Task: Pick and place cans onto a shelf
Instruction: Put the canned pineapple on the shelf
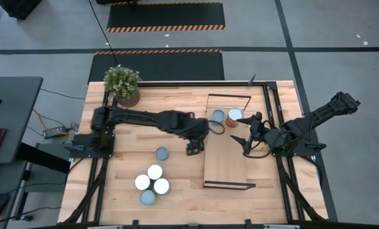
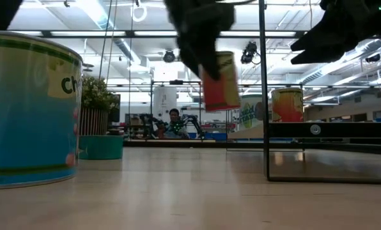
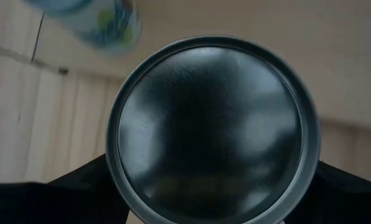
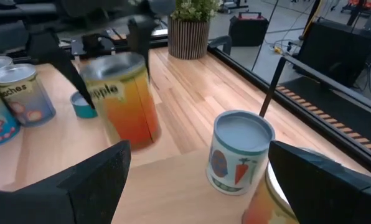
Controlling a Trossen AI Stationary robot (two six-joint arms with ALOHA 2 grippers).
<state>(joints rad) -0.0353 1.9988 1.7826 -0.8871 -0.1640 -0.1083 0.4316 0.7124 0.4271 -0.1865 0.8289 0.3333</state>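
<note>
Left gripper point(image 1: 210, 126) clamped on an orange can point(image 2: 220, 81), carried in the air at the left edge of the shelf point(image 1: 226, 166), just beside the two cans point(image 1: 226, 115) standing on its far end. My right gripper point(image 1: 248, 137) hangs over the shelf's right side, fingers wide apart, holding nothing. Five more cans point(image 1: 152, 180) sit on the table point(image 1: 129, 137) to the shelf's left.

The held can point(image 3: 210, 130) has a smooth, glossy dark metal end with a rolled rim, and its orange-and-yellow paper label point(image 4: 126, 102) looks satiny. The shelf point(image 1: 226, 162) is pale matt wood framed in thin black metal. The tabletop point(image 1: 170, 175) is planked wood, lightly sheened. At its 11 o'clock, the plant pot point(image 4: 190, 37) looks ribbed.
</note>
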